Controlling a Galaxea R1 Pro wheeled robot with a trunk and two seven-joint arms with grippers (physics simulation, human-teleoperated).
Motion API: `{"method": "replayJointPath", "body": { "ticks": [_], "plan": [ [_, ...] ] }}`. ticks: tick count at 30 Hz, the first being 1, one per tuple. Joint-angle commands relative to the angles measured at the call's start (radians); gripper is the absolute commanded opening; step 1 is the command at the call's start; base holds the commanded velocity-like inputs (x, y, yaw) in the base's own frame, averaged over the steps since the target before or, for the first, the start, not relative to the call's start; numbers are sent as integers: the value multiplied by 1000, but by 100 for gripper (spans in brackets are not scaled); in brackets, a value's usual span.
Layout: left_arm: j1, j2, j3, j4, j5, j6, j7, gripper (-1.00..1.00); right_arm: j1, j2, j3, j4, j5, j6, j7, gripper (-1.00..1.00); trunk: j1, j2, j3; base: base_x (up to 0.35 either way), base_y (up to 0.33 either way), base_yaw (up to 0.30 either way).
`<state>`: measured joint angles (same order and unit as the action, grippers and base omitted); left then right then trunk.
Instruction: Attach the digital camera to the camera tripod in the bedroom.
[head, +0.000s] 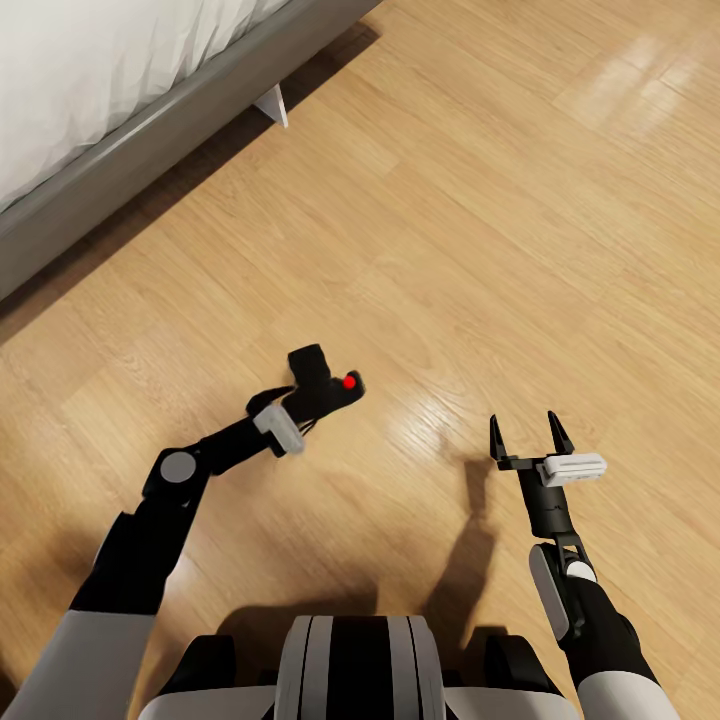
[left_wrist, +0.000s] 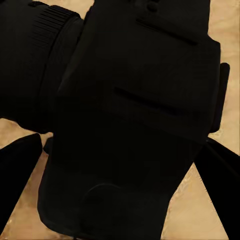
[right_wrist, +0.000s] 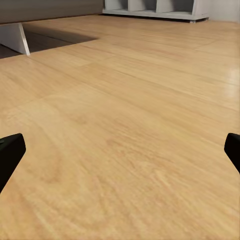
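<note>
The digital camera (head: 322, 385) is a small matte black block with a round red button, resting on the wood floor. My left gripper (head: 312, 400) is shut on it. In the left wrist view the camera's black body (left_wrist: 130, 115) looms close, with a dark finger (left_wrist: 17, 172) at each side. My right gripper (head: 528, 432) hangs open over bare floor at the right with nothing between its fingers, whose tips (right_wrist: 10, 152) frame the right wrist view. The camera tripod is out of view.
The grey-framed white bed (head: 100, 170) runs along the upper left, with a white foot (head: 274, 105) under its frame. A low white shelf unit (right_wrist: 155, 9) stands far off across the light wood plank floor (head: 520, 220).
</note>
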<state>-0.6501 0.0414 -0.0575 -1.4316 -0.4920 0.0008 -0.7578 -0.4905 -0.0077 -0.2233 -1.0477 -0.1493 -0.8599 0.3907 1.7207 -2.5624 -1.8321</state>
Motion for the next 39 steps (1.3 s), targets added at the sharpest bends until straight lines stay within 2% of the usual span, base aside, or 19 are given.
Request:
{"method": "replayJointPath", "body": {
  "ticks": [1, 8, 9, 15, 16, 19, 23, 28, 31, 39],
  "plan": [
    [0, -4, -1, -17, -8, 1, -3, -100, 0, 0, -1, 0, -10, -1, 10, 100, 0, 0, 0, 0, 0, 0],
    [0, -40, -1, -103, -6, 45, -1, -100, 0, 0, -1, 1, -10, -1, 10, 100, 0, 0, 0, 0, 0, 0],
    [0, -51, -1, -128, -5, 78, -1, -100, 0, 0, -1, 1, -10, -1, 10, 100, 0, 0, 0, 0, 0, 0],
    [0, -80, -3, -183, -1, 212, 1, -100, 0, 0, -1, 1, -10, -1, 10, 100, 0, 0, 0, 0, 0, 0],
    [0, -92, -4, -190, 0, 259, 1, -100, 0, 0, -1, 1, -10, -1, 10, 100, 0, 0, 0, 0, 0, 0],
    [0, -123, -6, -197, 2, 324, 1, -100, 0, 0, 0, 1, -10, -1, 10, 100, 0, 0, 0, 0, 0, 0],
    [0, -171, -6, -201, 2, 396, 2, -100, 0, 0, 1, 2, -10, -1, 10, 100, 0, 0, 0, 0, 0, 0],
    [0, -212, -8, -204, 3, 476, 2, -100, 0, 0, 2, 4, -10, -2, 10, 100, 0, 0, 0, 0, 0, 0],
    [0, -216, -10, -205, 3, 518, -5, -100, 1, 0, 2, 4, -10, 0, 9, 100, 0, 0, 0, 0, 0, 0],
    [0, -216, -20, -205, 3, 532, -127, -100, 1, 0, 4, 12, -10, 1, 9, 100, 0, 0, 0, 0, 0, 0]
  ]
}}
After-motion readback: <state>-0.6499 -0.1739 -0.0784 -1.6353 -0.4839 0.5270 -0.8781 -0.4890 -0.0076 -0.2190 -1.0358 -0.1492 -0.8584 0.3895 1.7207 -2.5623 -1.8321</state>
